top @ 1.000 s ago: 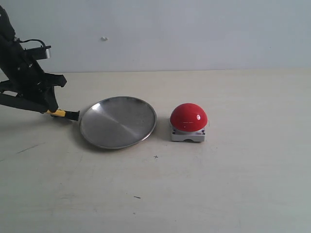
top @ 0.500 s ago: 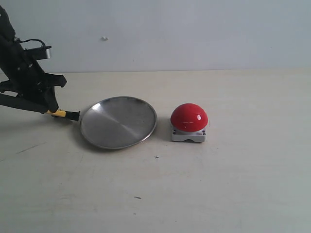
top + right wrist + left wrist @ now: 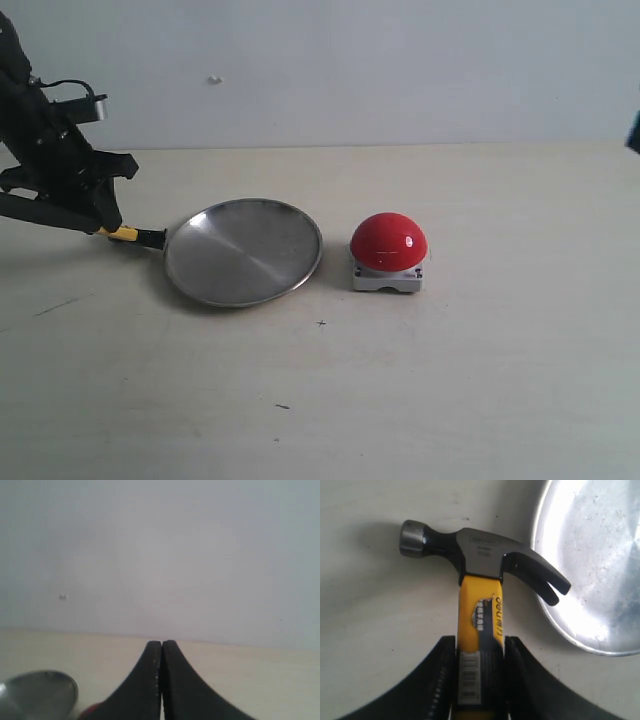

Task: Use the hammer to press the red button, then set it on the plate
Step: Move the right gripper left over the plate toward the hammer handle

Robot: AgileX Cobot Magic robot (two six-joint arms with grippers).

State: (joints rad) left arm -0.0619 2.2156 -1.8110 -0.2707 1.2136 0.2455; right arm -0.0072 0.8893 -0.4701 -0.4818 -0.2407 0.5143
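Observation:
The hammer (image 3: pixel 479 555) has a dark head and a yellow and black handle. My left gripper (image 3: pixel 479 639) is shut on the handle, one finger on each side. In the exterior view the left gripper (image 3: pixel 105 215) is at the far left, and the hammer's (image 3: pixel 125 233) yellow handle pokes out toward the left rim of the silver plate (image 3: pixel 243 250). The hammer's claw reaches the plate's rim (image 3: pixel 545 600). The red button (image 3: pixel 388 242) sits on its grey base to the right of the plate. My right gripper (image 3: pixel 161 642) is shut on nothing, up off the table.
A pale wall stands behind the beige table (image 3: pixel 400 380). A dark piece of the right arm (image 3: pixel 635 130) shows at the right edge. The right wrist view catches the plate (image 3: pixel 40 692) and a sliver of the red button (image 3: pixel 90 711).
A dark piece of the right arm has come into view at the exterior view's right edge. The left gripper and the hammer have hardly moved.

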